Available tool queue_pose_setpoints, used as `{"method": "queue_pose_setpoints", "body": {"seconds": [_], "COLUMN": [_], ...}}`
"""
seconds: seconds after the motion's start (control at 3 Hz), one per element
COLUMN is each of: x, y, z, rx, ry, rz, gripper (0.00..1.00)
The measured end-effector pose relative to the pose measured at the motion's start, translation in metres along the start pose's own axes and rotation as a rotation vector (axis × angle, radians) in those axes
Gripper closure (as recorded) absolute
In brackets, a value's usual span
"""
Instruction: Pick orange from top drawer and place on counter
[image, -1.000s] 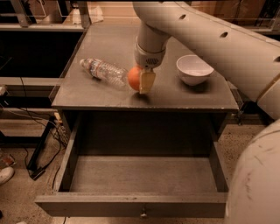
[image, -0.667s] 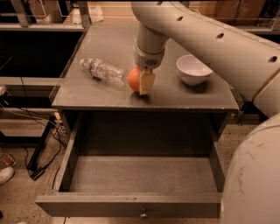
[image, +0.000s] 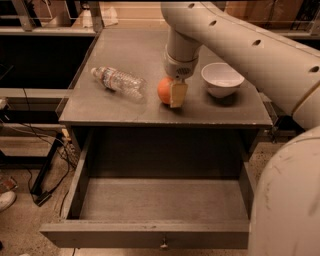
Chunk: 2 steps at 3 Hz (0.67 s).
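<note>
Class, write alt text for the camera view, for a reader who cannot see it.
The gripper is down at the orange on the counter, between a plastic bottle and a white bowl. Below, the top drawer stands open.

The gripper (image: 170, 96) clasps the round orange (image: 163, 90) on the grey counter (image: 125, 107) near its near edge, above the open top drawer (image: 150, 235).

Plastic bottle (image: 118, 81), white bowl (image: 222, 78), perhaps cables (image: 31, 134)
</note>
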<state>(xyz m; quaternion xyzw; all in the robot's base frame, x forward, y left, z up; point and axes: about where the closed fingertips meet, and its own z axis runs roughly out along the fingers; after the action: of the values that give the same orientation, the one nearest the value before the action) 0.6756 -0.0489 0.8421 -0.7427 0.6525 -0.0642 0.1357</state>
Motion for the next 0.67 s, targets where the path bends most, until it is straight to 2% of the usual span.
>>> {"method": "queue_pose_setpoints", "body": {"seconds": [0.33, 0.67], "x": [0.0120, 0.0120], "y": [-0.0019, -0.0019], "z": [0.0010, 0.0010], "rx": [-0.001, -0.001], "ry": [0.020, 0.020], "rz": [0.015, 0.015], "gripper": [1.00, 0.81]}}
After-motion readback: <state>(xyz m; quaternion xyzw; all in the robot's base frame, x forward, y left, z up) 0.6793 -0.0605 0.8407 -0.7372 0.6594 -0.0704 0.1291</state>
